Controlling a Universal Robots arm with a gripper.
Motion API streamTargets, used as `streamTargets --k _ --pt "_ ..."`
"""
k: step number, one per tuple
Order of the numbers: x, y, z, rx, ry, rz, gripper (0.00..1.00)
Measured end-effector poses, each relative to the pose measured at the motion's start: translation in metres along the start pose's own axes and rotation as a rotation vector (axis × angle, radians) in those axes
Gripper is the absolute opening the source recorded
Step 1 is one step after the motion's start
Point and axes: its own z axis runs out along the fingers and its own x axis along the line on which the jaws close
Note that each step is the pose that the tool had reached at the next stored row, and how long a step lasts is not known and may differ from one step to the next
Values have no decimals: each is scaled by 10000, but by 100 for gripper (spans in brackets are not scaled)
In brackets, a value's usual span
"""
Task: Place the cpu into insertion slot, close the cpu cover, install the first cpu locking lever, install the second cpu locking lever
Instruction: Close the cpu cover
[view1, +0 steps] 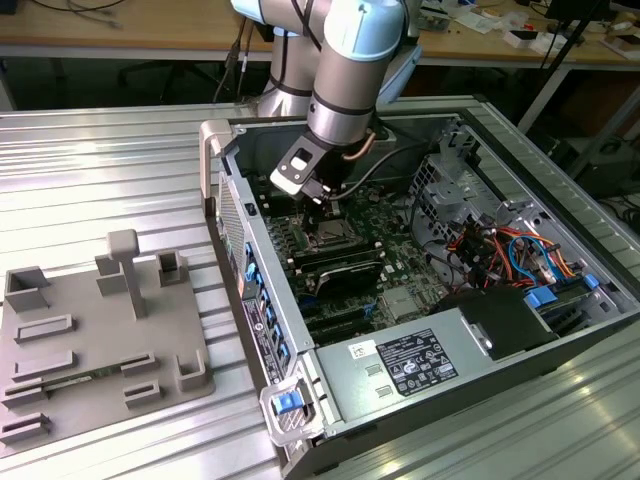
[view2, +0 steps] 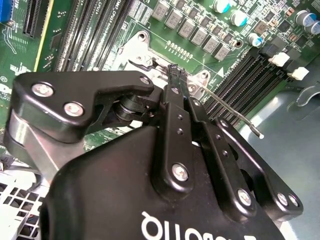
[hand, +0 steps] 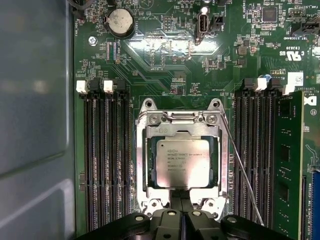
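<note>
I have the gripper (view2: 174, 72) pinched shut on nothing, maybe for pushing, its fingers (view2: 176, 112) just beside the cpu cover (hand: 142, 170) lying over the cpu (hand: 182, 162), one locking lever (hand: 241, 170) sticking out near them.

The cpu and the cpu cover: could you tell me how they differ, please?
The cpu is a solid square with print on top; the cpu cover is an open frame with a cut-out centre. The cpu is smaller, lying inside the cpu cover's opening. Both are silver-grey metal, lying flat.
</note>
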Motion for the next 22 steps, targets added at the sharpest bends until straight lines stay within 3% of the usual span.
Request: streamTargets --k 4,7,9,11,16,22 --pt "1 1 -5 -6 18 -9 11" --pt "-2 0 -73 -2 12 -10 11" --pt "-2 16 -76 -3 12 -12 11" --pt "-2 69 -78 -2 12 -9 11" --pt "-4 281 -81 -2 11 -10 11" --pt "-4 298 -81 -2 11 -10 11"
